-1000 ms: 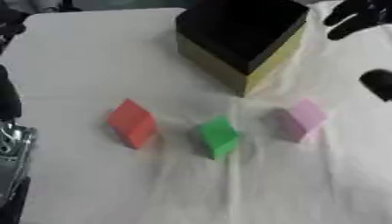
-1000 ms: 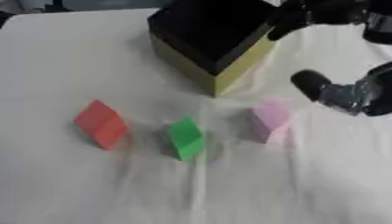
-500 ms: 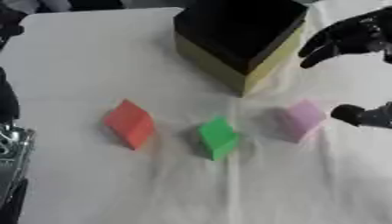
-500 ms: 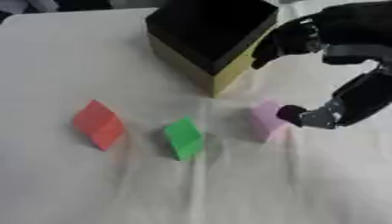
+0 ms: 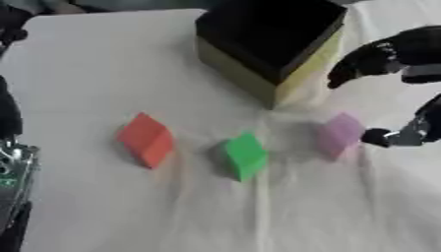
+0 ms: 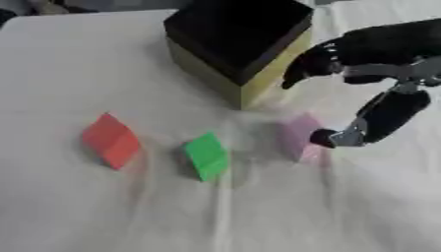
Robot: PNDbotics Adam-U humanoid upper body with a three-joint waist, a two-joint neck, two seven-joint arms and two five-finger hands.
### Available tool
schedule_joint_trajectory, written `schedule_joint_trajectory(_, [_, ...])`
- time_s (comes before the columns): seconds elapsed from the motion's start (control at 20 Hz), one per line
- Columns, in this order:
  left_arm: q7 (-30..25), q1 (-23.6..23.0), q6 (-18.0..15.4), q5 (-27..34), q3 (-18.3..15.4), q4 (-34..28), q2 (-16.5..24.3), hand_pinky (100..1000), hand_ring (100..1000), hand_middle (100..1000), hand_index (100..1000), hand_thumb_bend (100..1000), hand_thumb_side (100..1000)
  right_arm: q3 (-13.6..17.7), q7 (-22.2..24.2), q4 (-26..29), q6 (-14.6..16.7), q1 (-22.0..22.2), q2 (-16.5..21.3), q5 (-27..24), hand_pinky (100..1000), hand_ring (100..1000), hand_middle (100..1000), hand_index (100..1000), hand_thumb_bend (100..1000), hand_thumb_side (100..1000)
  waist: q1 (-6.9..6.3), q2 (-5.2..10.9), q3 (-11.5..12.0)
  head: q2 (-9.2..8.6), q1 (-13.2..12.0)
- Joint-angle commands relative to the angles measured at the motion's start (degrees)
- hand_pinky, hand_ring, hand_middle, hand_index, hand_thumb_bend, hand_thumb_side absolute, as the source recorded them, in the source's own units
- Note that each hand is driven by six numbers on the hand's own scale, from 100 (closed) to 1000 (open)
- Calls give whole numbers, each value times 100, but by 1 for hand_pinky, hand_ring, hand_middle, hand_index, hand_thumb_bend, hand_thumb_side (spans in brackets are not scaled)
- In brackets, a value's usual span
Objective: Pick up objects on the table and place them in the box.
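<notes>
Black and silver, your right hand [image 6: 362, 74] reaches in from the right with its fingers [image 6: 303, 68] spread and hanging over the gap beside the box, while the thumb tip [image 6: 326, 138] sits just at the right face of the pink block [image 6: 297, 136]. Nothing is pinched; the fingers curl round no object. I cannot tell whether the thumb actually touches the block or stops just short of it.

That pink block lies on the white cloth of the worktop [image 5: 103, 59], near the front corner of the box [image 5: 271, 42], which is yellow-walled with a black interior and stands at the far middle. To the block's left you have the green block [image 5: 244, 155], and further left, well apart from the box, the red block [image 5: 146, 140]. All three lie in a rough row on the cloth.

Part of your left hand shows at the left edge of the left eye view.
</notes>
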State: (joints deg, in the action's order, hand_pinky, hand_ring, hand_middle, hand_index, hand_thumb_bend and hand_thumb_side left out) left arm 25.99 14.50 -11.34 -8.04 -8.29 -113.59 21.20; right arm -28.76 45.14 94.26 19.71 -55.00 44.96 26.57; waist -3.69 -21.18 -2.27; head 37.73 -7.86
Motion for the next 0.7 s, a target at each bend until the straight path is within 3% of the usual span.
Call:
schedule_joint_trajectory(0.05, [-31,41,1,13,0,-100,72,677,709,717,684,100,895,-1,57,-183,162,-120,5,187,855,931,878,935,372,618,3,96,16,-43,10])
schedule_joint_trajectory(0.7, [-70,75,9,16,10,-100,67,678,710,717,684,100,894,-196,469,-548,497,-96,-102,131,857,932,874,929,366,633,-3,76,51,-48,27])
